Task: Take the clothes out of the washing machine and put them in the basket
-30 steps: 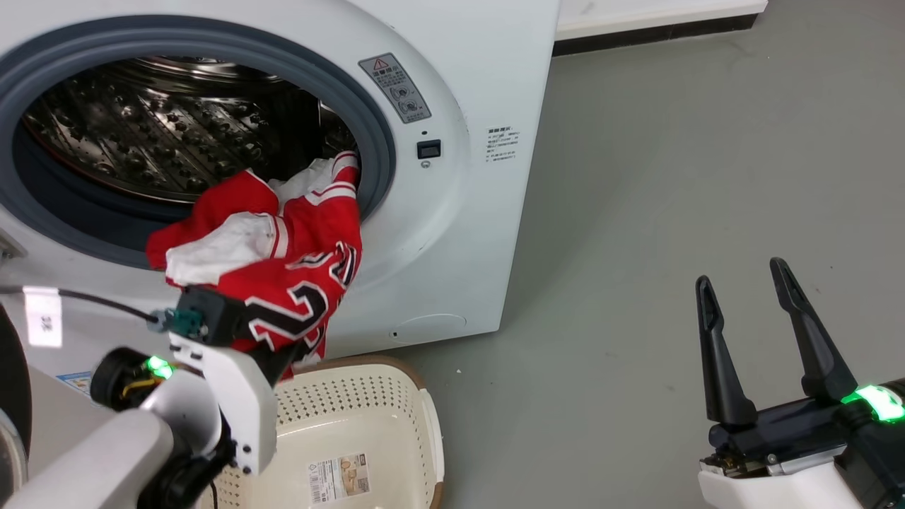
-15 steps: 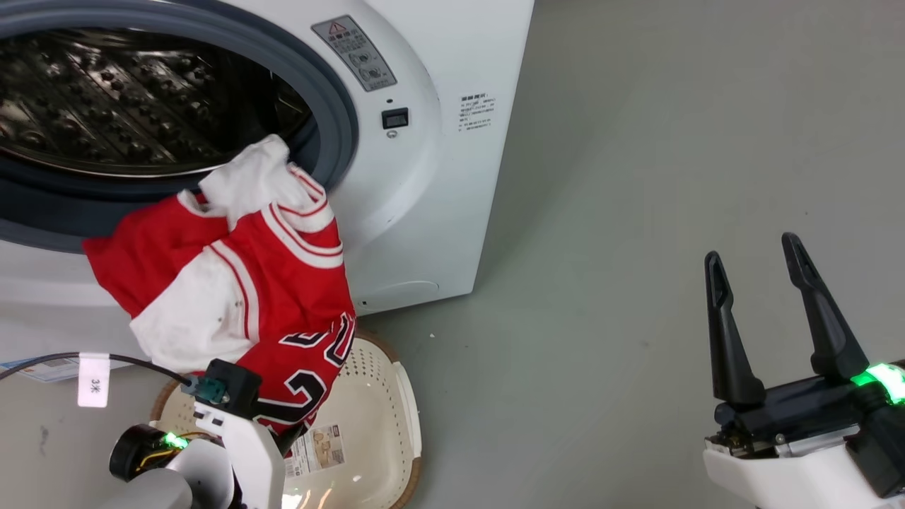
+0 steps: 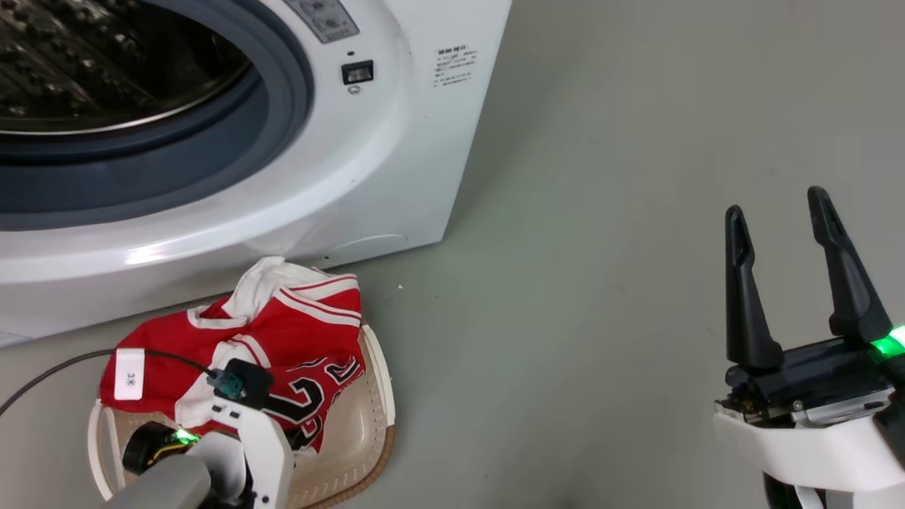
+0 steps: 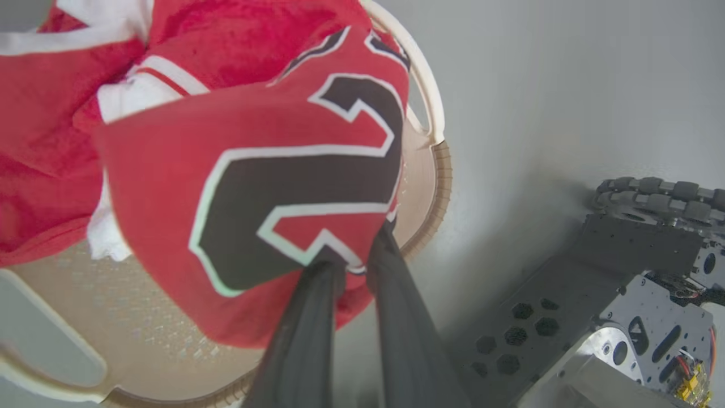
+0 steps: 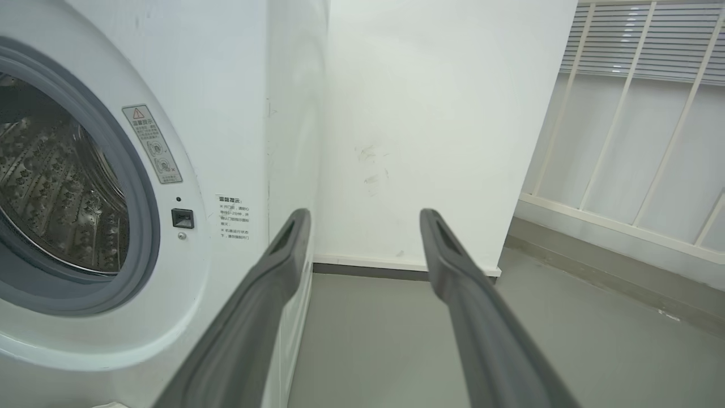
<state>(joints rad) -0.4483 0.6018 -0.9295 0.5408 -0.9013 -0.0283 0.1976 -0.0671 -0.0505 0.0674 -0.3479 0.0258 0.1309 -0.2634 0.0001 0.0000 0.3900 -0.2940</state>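
Observation:
The clothes (image 3: 297, 332), a red jersey with a black number outlined in white, lie crumpled over the cream basket (image 3: 378, 396) on the floor in front of the washing machine (image 3: 396, 162). The machine's porthole stands open and its steel drum (image 5: 51, 192) shows no fabric. In the left wrist view my left gripper (image 4: 354, 258) is shut on a fold of the clothes (image 4: 255, 170) just above the basket's brown rim (image 4: 439, 170). In the head view the left wrist hides those fingers. My right gripper (image 3: 776, 202) hangs open over bare floor to the right, holding nothing, and its fingers (image 5: 283, 249) point past the machine's side toward the white wall.
A black cable with a white tag (image 3: 129, 375) runs across the jersey to my left wrist. My wheeled base (image 4: 640, 272) sits close to the basket's right side. A white wall (image 5: 442, 113) stands behind the machine, with grey floor (image 3: 601, 283) to the right.
The head camera has tilted downward. My left gripper has pulled the jersey out of the porthole and lowered it onto the basket. The right gripper has stayed open in place.

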